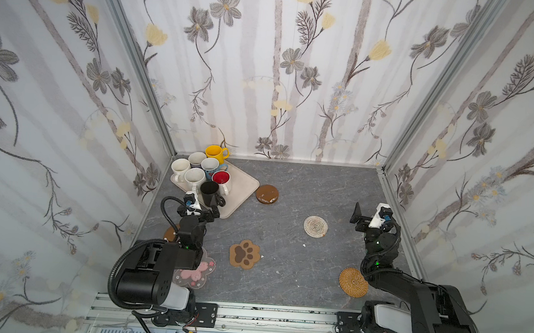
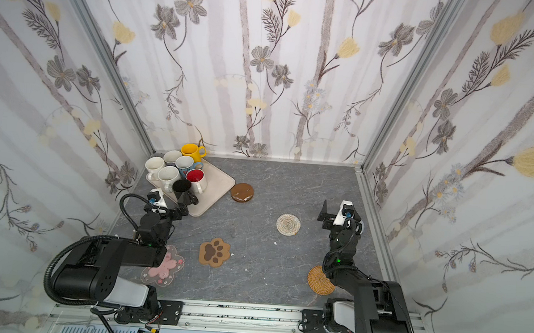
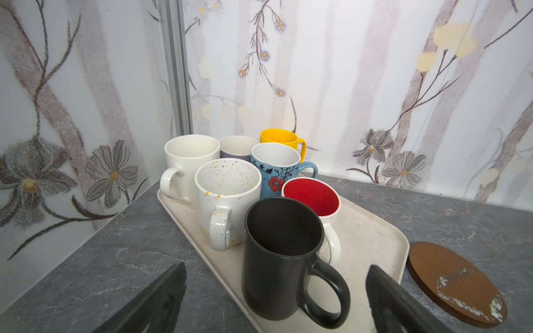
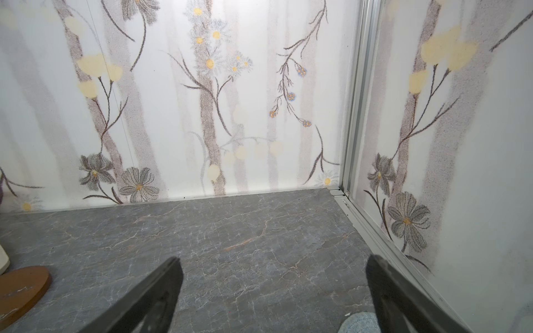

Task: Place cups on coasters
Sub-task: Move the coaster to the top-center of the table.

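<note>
Several cups stand packed together on a beige tray (image 1: pixel 242 185) at the back left: yellow (image 1: pixel 215 153), lavender (image 3: pixel 235 150), blue-patterned (image 3: pixel 274 170), plain white (image 1: pixel 180 166), speckled white (image 3: pixel 226 196), red-inside (image 1: pixel 221 178) and black (image 3: pixel 281 259). My left gripper (image 3: pixel 275 271) is open just short of the black cup, one finger over the table and one over the tray, touching nothing. My right gripper (image 4: pixel 274 265) hangs open and empty over bare table at the right. Coasters lie bare: brown disc (image 1: pixel 267 194), beige woven (image 1: pixel 315 226), paw (image 1: pixel 244 254), golden woven (image 1: pixel 353 282), pink-flower (image 1: pixel 194 273).
Another brown disc (image 1: pixel 169 232) is mostly hidden under my left arm. A grey woven round (image 4: pixel 359 323) peeks out beneath my right gripper. Floral walls close in the left, back and right sides, and a metal rail (image 1: pixel 280 319) runs along the front.
</note>
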Available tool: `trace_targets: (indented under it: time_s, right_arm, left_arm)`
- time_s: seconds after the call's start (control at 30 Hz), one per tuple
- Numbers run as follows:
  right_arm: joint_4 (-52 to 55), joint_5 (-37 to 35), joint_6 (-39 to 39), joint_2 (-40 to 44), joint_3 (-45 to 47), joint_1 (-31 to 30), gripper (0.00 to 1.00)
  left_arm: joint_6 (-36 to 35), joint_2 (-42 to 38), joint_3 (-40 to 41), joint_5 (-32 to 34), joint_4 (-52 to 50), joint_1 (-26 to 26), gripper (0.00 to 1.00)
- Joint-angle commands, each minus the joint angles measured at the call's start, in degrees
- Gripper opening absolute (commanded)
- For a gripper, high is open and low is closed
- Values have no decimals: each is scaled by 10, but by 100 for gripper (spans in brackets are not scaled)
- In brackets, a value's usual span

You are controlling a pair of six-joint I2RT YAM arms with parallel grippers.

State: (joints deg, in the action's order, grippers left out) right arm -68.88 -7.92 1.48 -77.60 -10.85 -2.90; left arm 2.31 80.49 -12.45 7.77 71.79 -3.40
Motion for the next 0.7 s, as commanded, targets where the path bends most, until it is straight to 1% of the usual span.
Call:
trace_targets:
  time_s: [0.0, 0.07, 0.17, 0.27, 0.37, 0.43, 0.53, 0.57, 0.67]
  right_arm:
    - [57, -25, 7, 36, -9, -3, 100]
    - [102, -52, 25, 69, -17, -3, 100]
    - [136, -63, 40, 116, -16, -3, 100]
    - [180, -69, 66, 173, -18, -4, 100]
    - [264, -70, 109, 221, -46, -4, 100]
    - [332, -68, 136, 243, -73, -4, 100]
    - [422, -52, 174, 262, -114, -4, 100]
    - [460, -43, 191, 262, -131, -4, 100]
    - [553, 7, 216, 249, -178, -4, 100]
  left_arm:
    - [-6, -45, 0, 0, -38, 1, 100]
    - [-1, -89, -2, -2, -59, 1, 100]
    - [18, -154, -18, -32, -113, 1, 100]
    - [46, -203, -57, -57, -210, 0, 100]
    - [65, -233, -108, -81, -321, -7, 100]
    - [68, -246, -147, -88, -388, -23, 100]
    - [94, -247, -219, -106, -482, -61, 100]
    - [100, -238, -255, -104, -526, -87, 100]
    - [93, -194, -348, -54, -633, -183, 100]
